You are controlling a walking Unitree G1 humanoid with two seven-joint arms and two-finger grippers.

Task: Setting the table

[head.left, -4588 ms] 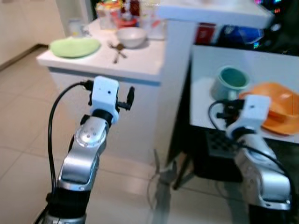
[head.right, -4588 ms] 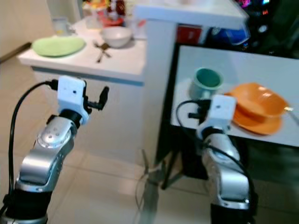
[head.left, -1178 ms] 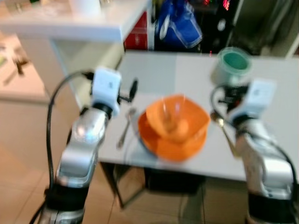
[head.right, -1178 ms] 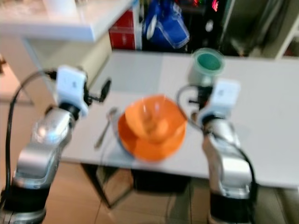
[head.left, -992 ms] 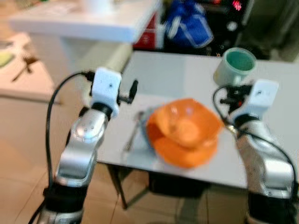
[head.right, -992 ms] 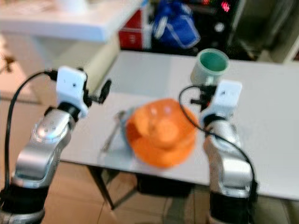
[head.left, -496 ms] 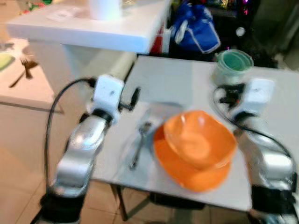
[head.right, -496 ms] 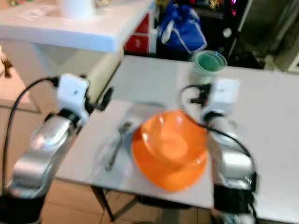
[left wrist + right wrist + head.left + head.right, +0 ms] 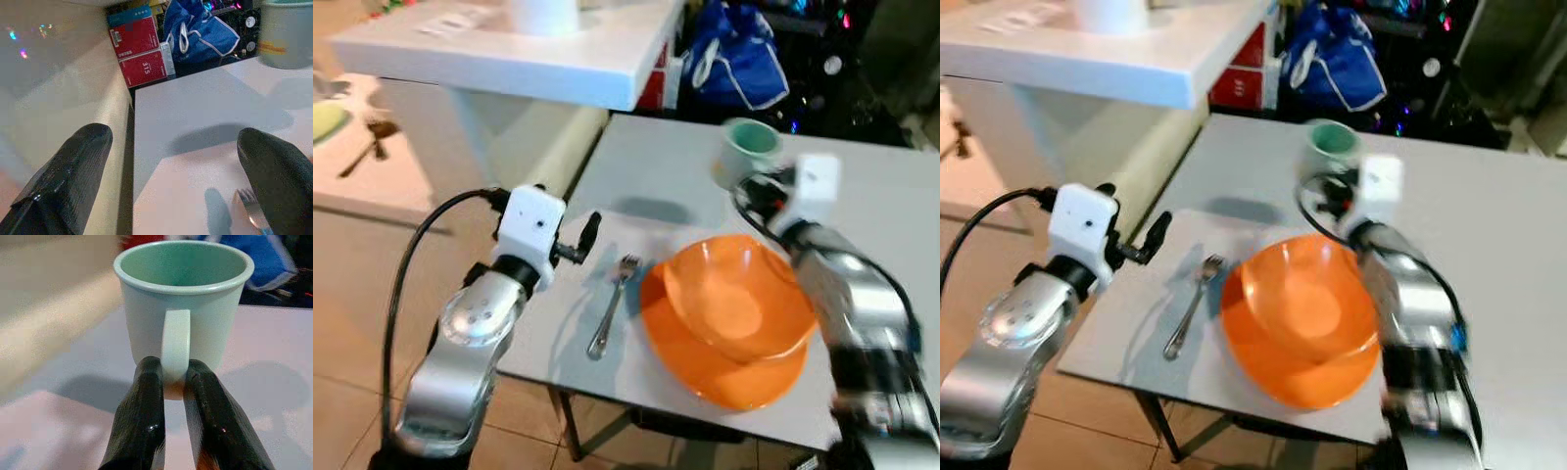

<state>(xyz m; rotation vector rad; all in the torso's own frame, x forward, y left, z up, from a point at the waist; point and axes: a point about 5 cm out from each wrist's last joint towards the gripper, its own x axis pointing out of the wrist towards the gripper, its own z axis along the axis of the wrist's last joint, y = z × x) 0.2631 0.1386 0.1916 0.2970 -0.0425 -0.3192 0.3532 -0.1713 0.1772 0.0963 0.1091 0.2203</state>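
the left gripper [image 9: 588,231] is held nearest, raised over the near left corner of the pale grey rectangular table [image 9: 666,166]; its two black fingers [image 9: 73,171] are seen spread wide apart with nothing between them; just to the right of it a silver metal fork [image 9: 609,307] lies flat on the table, tines pointing away, beside an orange plastic bowl [image 9: 739,299] that is nested on an orange round plate [image 9: 705,370]; fork and plate are close, and it cannot be told whether they touch; past the bowl the right gripper [image 9: 172,384] is closed on the handle of a pale green ceramic mug [image 9: 1329,149], the black fingers [image 9: 142,421] pinched on either side of the handle's lower part; the mug is held upright above the table behind the bowl, its shadow cast on the surface below; further off, a blue fabric bag [image 9: 732,54] and red cardboard boxes [image 9: 142,54] are seen beyond the table's far edge; a white counter [image 9: 499,59] is set to the left
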